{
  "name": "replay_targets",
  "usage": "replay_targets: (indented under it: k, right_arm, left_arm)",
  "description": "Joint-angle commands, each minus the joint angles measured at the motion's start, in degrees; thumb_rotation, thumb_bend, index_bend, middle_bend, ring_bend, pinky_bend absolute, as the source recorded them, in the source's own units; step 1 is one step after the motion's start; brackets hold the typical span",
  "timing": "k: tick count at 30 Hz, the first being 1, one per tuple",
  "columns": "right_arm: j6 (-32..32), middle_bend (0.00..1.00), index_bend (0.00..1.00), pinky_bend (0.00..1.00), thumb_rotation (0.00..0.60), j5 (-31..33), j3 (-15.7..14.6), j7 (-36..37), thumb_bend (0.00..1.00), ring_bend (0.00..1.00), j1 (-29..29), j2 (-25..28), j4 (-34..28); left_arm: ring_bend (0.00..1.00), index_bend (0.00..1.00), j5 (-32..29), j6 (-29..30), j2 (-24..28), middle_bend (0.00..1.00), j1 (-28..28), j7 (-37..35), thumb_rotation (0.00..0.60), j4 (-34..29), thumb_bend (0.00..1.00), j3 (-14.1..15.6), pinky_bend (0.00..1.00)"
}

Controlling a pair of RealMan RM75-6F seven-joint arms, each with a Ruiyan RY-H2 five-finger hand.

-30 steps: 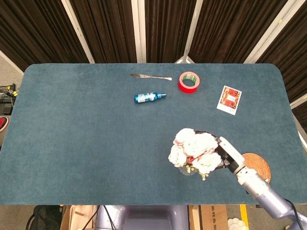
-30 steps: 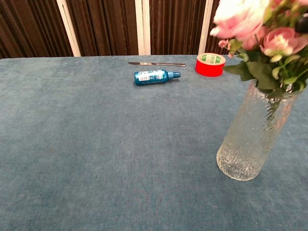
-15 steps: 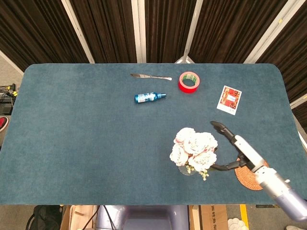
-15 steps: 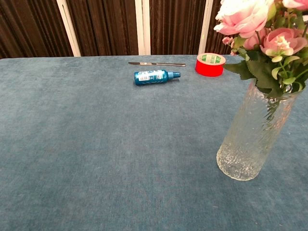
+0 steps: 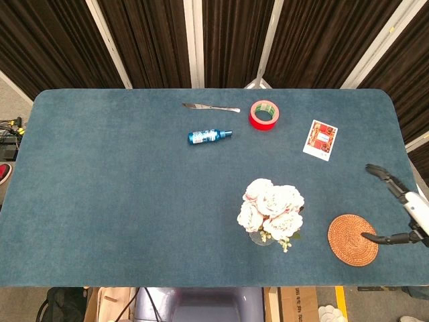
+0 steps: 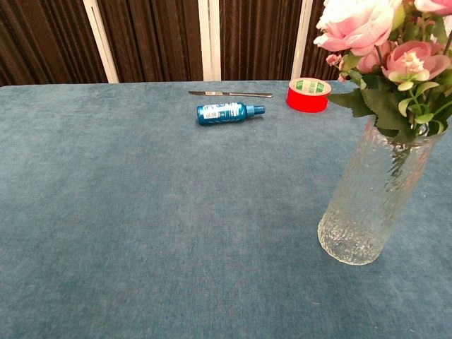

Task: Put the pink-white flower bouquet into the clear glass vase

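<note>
The pink-white flower bouquet [image 5: 270, 208] stands upright in the clear glass vase [image 6: 369, 199] near the table's front right; its blooms [image 6: 381, 32] top the vase in the chest view, with the stems inside the glass. In the head view the blooms hide most of the vase [image 5: 260, 237]. My right hand [image 5: 401, 211] is at the far right edge of the head view, well clear of the bouquet, fingers spread and holding nothing. The left hand is not in either view.
A woven round coaster [image 5: 352, 239] lies right of the vase. Further back are a red tape roll [image 5: 264, 115], a blue spray bottle [image 5: 209, 137], a metal knife [image 5: 210, 107] and a small card [image 5: 320, 139].
My right hand let go of the bouquet and drew away to the right, past the coaster, to the table's edge. The bouquet stays in the vase.
</note>
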Motion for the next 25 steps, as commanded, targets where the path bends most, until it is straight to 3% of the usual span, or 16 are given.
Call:
replay_targets:
  k: [1,6,11,16,25]
  right_arm:
    - [9.46,0.01,0.06,0.00,0.600,8.91,0.16,-29.50,0.00,0.01,-6.90,-7.60,0.01]
    - [16.76,0.01,0.06,0.00,0.600,8.04,-0.82,-50.35,0.00,0.01,-10.43,-17.59,-0.24]
    - [20.37,0.01,0.06,0.00,0.600,6.71,-2.20,-64.68,0.00,0.01,-12.68,-25.52,0.42]
    - [18.44,0.01,0.06,0.00,0.600,7.58,-4.12,-70.00,0.00,0.01,-13.40,-27.36,-1.75]
    - [16.96,0.01,0.06,0.00,0.600,9.66,-4.36,-74.02,0.00,0.00,-13.30,-29.38,-1.72]
  left_arm:
    - [0.00,0.12,0.25,0.01,-0.06,0.00,-0.04,0.14,0.600,0.02,0.22,0.10,0.05]
    - [0.00,0.12,0.25,0.12,-0.04,0.00,0.00,-0.08,0.600,0.13,0.22,0.08,0.05]
    - [0.00,0.12,0.07,-0.01,0.12,0.00,-0.05,-0.71,0.600,0.42,0.22,-0.01,0.05]
    - [0.00,0.12,-0.10,-0.09,0.19,0.00,-0.10,-1.17,0.600,0.61,0.22,-0.11,0.05]
    - [0.00,0.12,-1.45,-0.48,-0.01,0.00,-0.38,-1.06,0.600,0.90,0.22,-0.82,0.05]
